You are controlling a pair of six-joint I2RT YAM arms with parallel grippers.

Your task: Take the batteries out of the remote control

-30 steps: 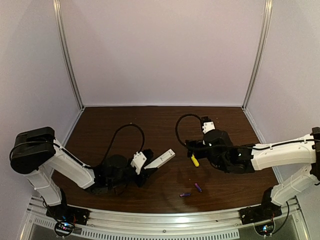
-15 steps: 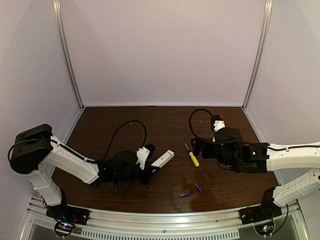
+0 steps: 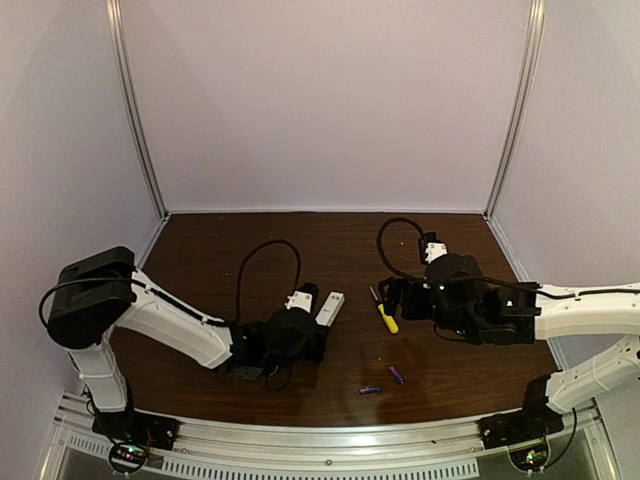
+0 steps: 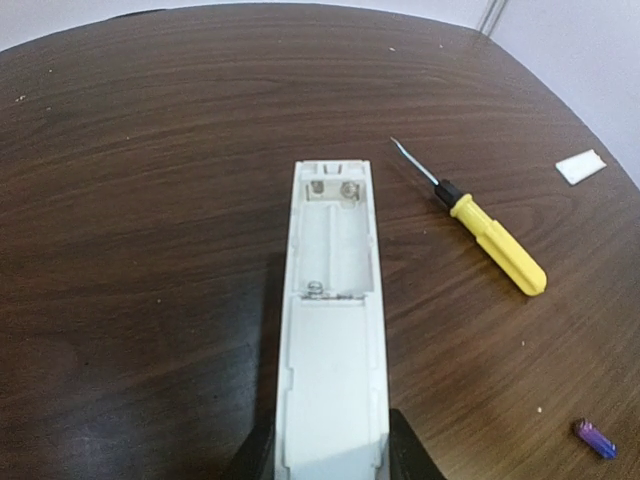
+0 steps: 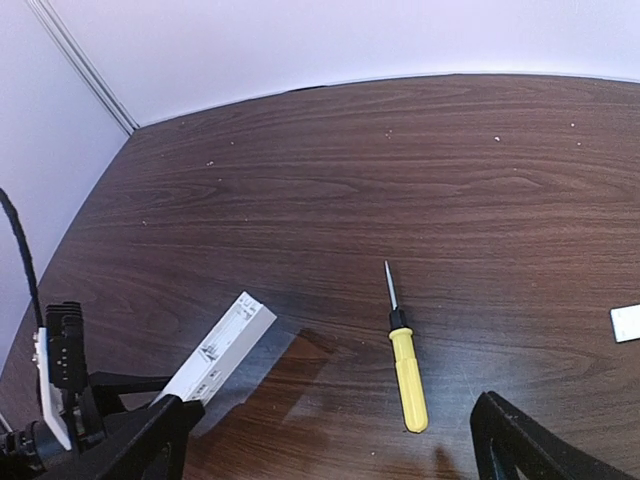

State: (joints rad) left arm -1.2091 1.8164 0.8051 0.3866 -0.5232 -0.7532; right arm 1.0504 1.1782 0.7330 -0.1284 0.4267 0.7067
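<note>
The remote control (image 4: 330, 340) is a white bar, and its open battery compartment is empty. My left gripper (image 4: 330, 455) is shut on its near end and holds it low over the table; it also shows in the top view (image 3: 328, 306) and the right wrist view (image 5: 215, 350). Two purple-blue batteries (image 3: 370, 389) (image 3: 397, 375) lie on the table near the front; one shows in the left wrist view (image 4: 595, 438). My right gripper (image 5: 335, 440) is open and empty, just above the yellow-handled screwdriver (image 5: 405, 365).
The screwdriver (image 3: 385, 316) lies between the two grippers, tip pointing to the back. A flat white cover strip (image 4: 580, 166) lies to its right, also in the right wrist view (image 5: 627, 322). Metal frame posts and walls bound the dark wooden table (image 3: 250, 235).
My left gripper has carried the remote to the right, and it now points more toward the back. My right gripper has drawn back to the right, leaving the screwdriver on the table.
</note>
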